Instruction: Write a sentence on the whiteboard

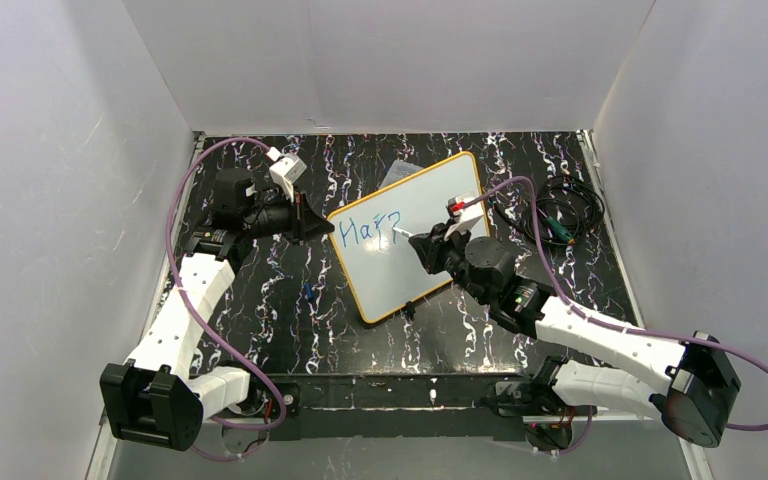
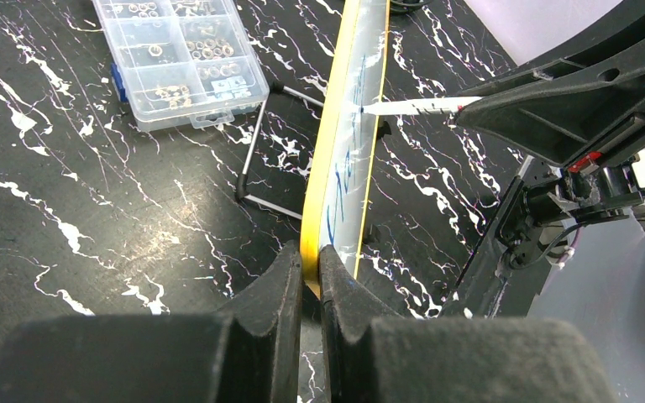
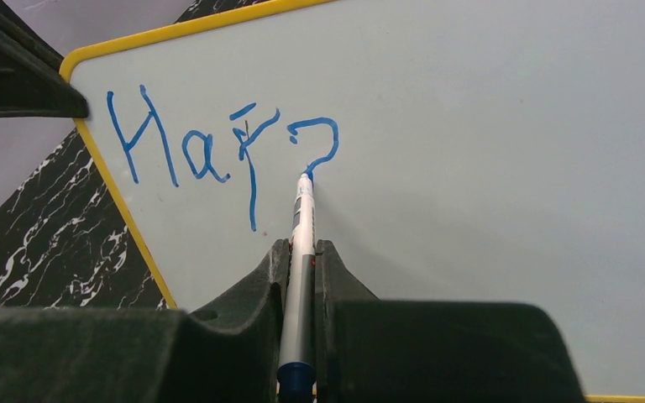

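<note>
If upright, whiteboard (image 2: 348, 168) in end effector (image 2: 309, 262)

Seen from above, the whiteboard (image 1: 430, 200) stood propped at the middle of the table (image 1: 280, 310), its writing face turned toward the arms at 6 o'clock. The left gripper (image 1: 322, 228), at the board's 9 o'clock, pinched its left edge between both fingers. The right gripper (image 1: 426, 242) sat before the board at 4 o'clock, clamped on a marker (image 1: 401, 233) whose tip touched the face. The first letters of the sentence (image 1: 365, 226) lay on the face's upper left part, just left of that tip. A compartment box (image 2: 180, 59) lay on the table behind the board, at 12 o'clock, beside the board's wire stand (image 2: 256, 151). A coil of cable (image 1: 560, 215) lay at 3 o'clock, near the table's right edge
</note>
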`<state>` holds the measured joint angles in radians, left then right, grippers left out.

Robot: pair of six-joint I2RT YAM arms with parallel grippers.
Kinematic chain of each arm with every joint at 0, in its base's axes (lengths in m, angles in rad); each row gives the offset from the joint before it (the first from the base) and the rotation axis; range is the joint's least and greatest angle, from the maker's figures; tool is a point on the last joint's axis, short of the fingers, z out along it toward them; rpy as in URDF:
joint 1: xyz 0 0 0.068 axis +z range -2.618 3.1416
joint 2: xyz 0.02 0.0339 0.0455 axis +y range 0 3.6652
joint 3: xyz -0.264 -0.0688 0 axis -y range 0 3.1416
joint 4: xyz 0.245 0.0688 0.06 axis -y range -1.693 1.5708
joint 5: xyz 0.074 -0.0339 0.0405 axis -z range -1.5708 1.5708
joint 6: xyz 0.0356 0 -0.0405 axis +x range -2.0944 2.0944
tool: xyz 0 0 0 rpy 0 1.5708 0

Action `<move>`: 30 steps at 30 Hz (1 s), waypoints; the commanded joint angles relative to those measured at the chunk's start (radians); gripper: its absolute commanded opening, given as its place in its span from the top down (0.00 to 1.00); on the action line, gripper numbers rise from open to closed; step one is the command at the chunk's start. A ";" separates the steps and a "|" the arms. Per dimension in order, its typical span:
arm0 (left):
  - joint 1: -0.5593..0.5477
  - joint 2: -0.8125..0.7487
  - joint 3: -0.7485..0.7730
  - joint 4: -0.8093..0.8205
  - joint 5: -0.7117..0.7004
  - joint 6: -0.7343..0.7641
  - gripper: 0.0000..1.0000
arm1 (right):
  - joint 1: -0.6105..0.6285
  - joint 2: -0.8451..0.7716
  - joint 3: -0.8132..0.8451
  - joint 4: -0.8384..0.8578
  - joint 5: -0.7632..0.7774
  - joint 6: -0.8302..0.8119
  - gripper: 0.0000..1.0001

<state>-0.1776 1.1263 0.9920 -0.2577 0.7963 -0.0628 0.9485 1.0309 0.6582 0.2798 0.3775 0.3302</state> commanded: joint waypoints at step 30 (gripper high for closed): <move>-0.008 -0.031 -0.020 -0.008 0.036 0.034 1.00 | -0.154 -0.119 -0.016 -0.012 -0.177 -0.044 0.99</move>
<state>-0.1787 1.1198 0.9894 -0.2584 0.8009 -0.0631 0.8230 0.9199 0.6556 0.2234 0.2714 0.2878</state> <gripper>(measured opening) 0.066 0.186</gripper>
